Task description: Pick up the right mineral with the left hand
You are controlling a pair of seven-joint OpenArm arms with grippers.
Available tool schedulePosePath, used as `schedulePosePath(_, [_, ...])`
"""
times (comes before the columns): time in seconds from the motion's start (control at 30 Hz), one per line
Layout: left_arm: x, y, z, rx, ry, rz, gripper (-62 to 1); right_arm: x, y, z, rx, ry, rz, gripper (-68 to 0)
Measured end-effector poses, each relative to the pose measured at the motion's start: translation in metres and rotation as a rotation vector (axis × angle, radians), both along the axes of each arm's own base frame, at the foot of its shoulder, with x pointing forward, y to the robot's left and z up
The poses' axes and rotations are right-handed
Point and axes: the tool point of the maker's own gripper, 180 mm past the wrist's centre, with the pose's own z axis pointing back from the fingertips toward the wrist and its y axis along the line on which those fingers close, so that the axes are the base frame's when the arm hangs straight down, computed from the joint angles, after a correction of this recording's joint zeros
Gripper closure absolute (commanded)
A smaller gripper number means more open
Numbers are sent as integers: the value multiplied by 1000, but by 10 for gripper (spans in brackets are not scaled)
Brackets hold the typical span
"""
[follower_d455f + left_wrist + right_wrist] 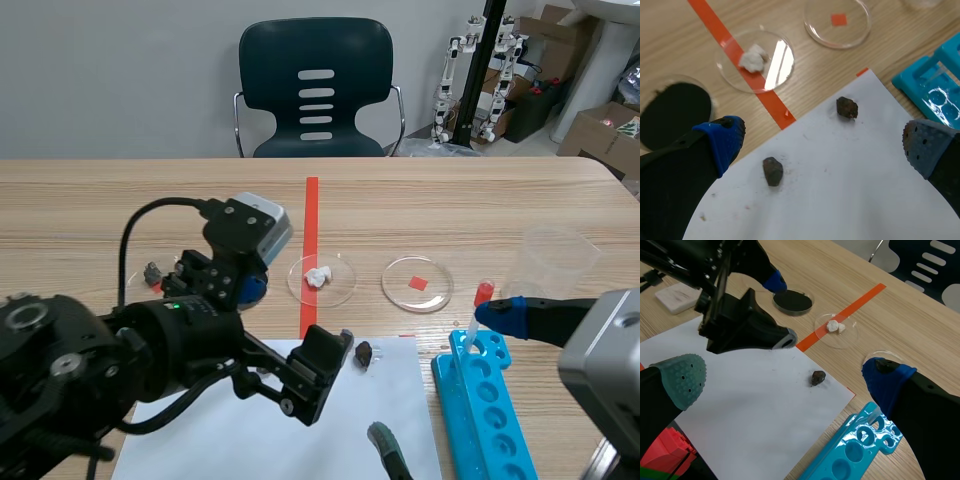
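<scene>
Two dark minerals lie on a white paper sheet (840,190). The right mineral (846,107) (364,353) (817,377) rests near the sheet's far corner. The left mineral (773,171) is closer to my blue-padded finger (725,137). My left gripper (825,142) (295,320) hovers open above the sheet, and the right mineral sits just ahead of the gap between its fingers, untouched. My right gripper (785,379) (445,378) is open and holds nothing, above the sheet's right edge. In the scene view the left arm hides the left mineral.
A petri dish with white lumps (321,278) lies on the orange tape line, and another with a red square (417,284) is to its right. A black-filled dish (672,110) is behind my left finger. A blue tube rack (478,400) and a clear beaker (550,262) stand at the right.
</scene>
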Motion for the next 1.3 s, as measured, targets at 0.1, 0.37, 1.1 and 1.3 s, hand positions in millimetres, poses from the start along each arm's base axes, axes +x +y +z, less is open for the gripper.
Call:
schedulePosePath(0.1, [6, -9, -16, 60, 75, 8, -623, 0, 0, 0, 0, 0, 0, -679])
schedulePosePath(0.37, [35, -21, -25, 163, 153, 174, -623, 0, 0, 0, 0, 0, 0, -679])
schedulePosePath(1.1, [31, -53, -75, 314, 376, 244, -623, 0, 0, 0, 0, 0, 0, -679])
schedulePosePath(1.3, [39, -59, -73, 301, 348, 250, -623, 0, 0, 0, 0, 0, 0, -679])
